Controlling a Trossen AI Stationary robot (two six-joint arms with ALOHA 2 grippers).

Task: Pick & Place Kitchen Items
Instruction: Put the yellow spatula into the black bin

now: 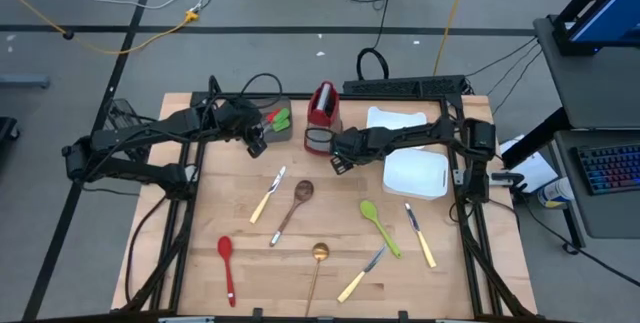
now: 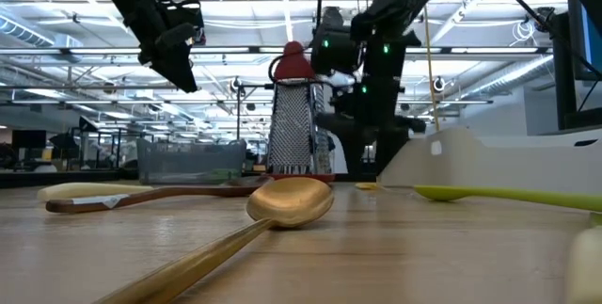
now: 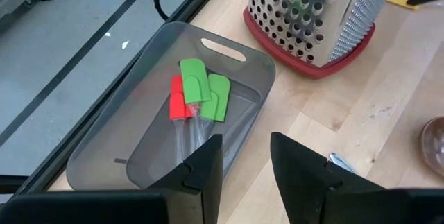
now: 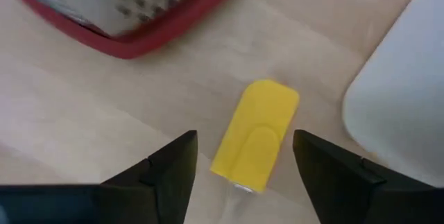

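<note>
Your yellow spatula lies flat on the tabletop between the grater and the white tray, near the far edge. Your right gripper hovers over it, fingers wide and empty. Your left gripper hangs narrowly parted above the grey bin holding three spatulas.

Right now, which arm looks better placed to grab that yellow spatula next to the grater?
The right one. Its right gripper hangs open directly over the yellow spatula, fingers either side. The left gripper is over the grey bin.
</note>
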